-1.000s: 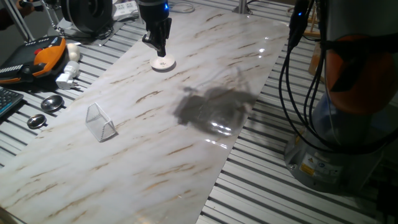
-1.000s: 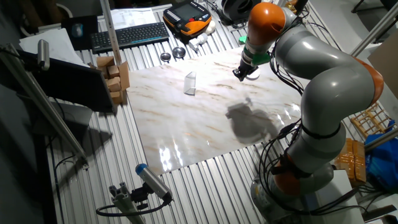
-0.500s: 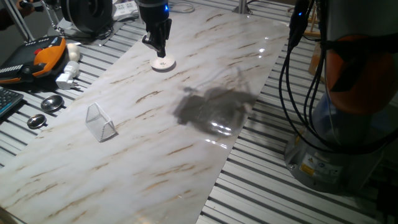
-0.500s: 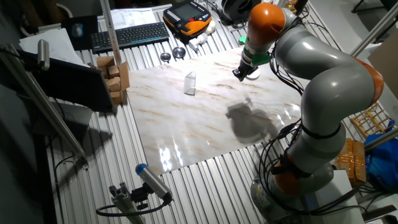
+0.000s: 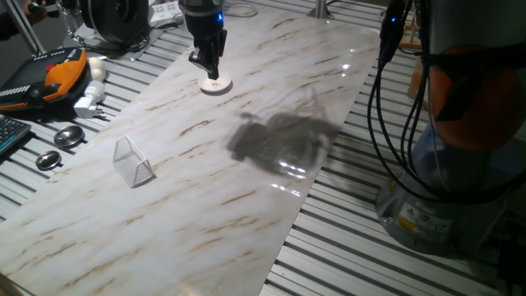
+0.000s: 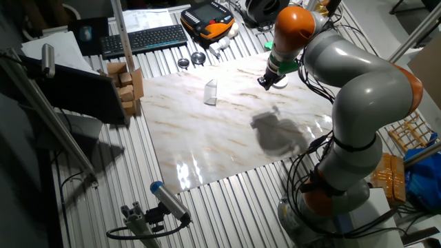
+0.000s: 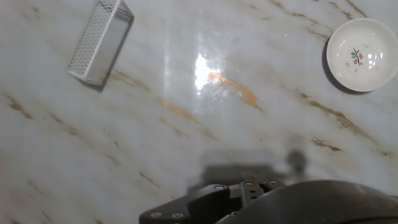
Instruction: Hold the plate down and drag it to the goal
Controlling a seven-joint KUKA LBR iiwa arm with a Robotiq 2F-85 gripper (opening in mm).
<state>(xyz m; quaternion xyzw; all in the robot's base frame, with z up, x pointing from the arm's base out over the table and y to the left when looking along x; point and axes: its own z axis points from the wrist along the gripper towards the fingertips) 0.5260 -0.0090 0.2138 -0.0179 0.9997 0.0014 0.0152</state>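
Note:
The plate (image 5: 216,85) is a small white dish near the far end of the marble board; in the hand view the plate (image 7: 362,46) shows a reddish mark in its centre. My gripper (image 5: 211,72) points down high above the board beside the plate, and its fingers look pressed together with nothing between them. The tips do not touch the dish. The goal (image 5: 133,161), a white mesh angled frame, stands toward the near left of the board, well apart from the plate. From the other side, the goal (image 6: 211,91) is left of my gripper (image 6: 264,83). The goal (image 7: 99,42) also shows top left in the hand view.
Two grey metal discs (image 5: 68,136) lie on the slatted table left of the board, near an orange pendant (image 5: 62,70) and a white plug (image 5: 89,103). A keyboard (image 6: 141,39) and cardboard boxes (image 6: 127,83) sit beyond the board. Cables (image 5: 386,99) hang at the right by the arm's base.
The hand has shifted very slightly high above the board beside the plate. The plate and the goal have not moved.

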